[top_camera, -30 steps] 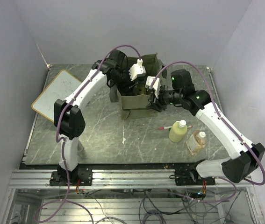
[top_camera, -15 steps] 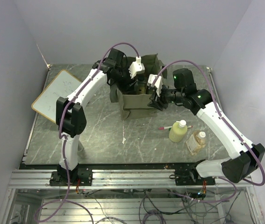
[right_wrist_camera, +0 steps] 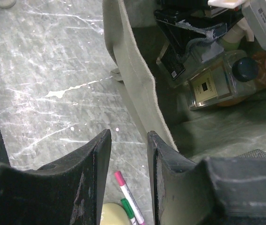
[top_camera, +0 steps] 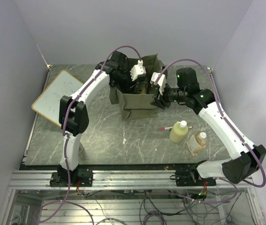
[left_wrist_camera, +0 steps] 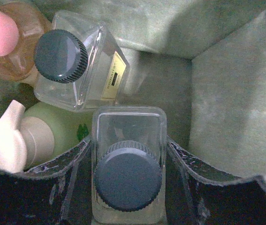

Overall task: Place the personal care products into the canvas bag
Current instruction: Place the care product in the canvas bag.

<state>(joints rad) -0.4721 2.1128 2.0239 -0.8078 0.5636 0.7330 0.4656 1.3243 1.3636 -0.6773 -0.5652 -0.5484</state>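
Holding the square glass bottle (left_wrist_camera: 128,124) snug in the left hand (left_wrist_camera: 128,159), cap up, straight below it, down inside the canvas bag (top_camera: 135,102) by the far edge of the surface (top_camera: 100,136), right hand (right_wrist_camera: 129,140) barely open, empty, beside it.

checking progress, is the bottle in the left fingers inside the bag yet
Inside: the bottle sits between bag walls, beside other bottles.

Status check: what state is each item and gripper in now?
canvas bag: upright, mouth open
left gripper: shut on clear bottle
clear bottle: capped, inside bag
right gripper: open, empty, beside bag
yellow-green bottle: capped, on table
amber square bottle: capped, on table
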